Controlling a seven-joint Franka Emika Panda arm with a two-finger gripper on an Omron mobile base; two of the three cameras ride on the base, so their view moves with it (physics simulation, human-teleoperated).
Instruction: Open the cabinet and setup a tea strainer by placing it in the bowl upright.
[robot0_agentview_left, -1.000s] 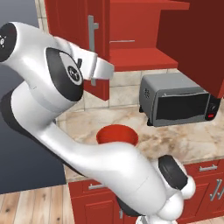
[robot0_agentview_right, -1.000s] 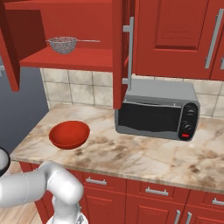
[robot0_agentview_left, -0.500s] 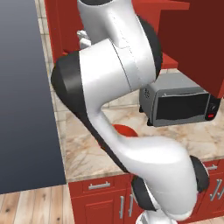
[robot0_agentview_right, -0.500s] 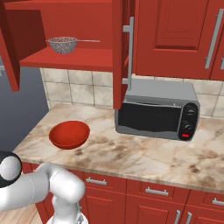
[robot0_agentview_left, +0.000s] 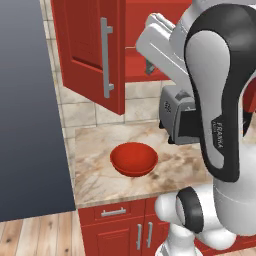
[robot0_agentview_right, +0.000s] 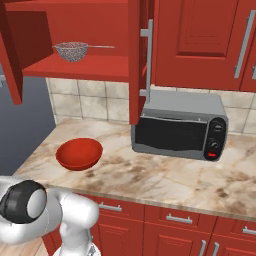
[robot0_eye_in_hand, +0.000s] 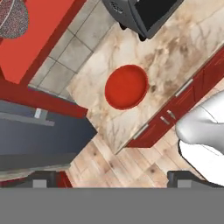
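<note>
Red panelled wall cabinet (robot0_agentview_right: 30, 50) open, grey mesh tea strainer (robot0_agentview_right: 71, 50) on its shelf above the empty glossy red bowl (robot0_agentview_right: 79, 153); gripper (robot0_eye_in_hand: 111, 178) spread, empty.

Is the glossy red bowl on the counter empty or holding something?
Empty: the glossy red bowl shows only bare red inside; the speckled mesh strainer sits on the cabinet shelf.

The setting is a domestic kitchen, rendered in simulation. Indicators: a marble-pattern bench (robot0_agentview_right: 165, 180) backed by a beige tiled wall (robot0_agentview_right: 85, 102); red lower cupboards (robot0_agentview_right: 175, 225) with short silver handles beneath the bench; a red wall cabinet (robot0_agentview_right: 200, 40) with long vertical bar handles, its left doors standing open. A grey toaster oven (robot0_agentview_right: 180, 125) stands on the bench. A red bowl (robot0_agentview_right: 79, 153) rests on the bench, and a tea strainer (robot0_agentview_right: 71, 51) sits on the cabinet shelf. The floor (robot0_eye_in_hand: 118, 164) is wood plank.
</note>
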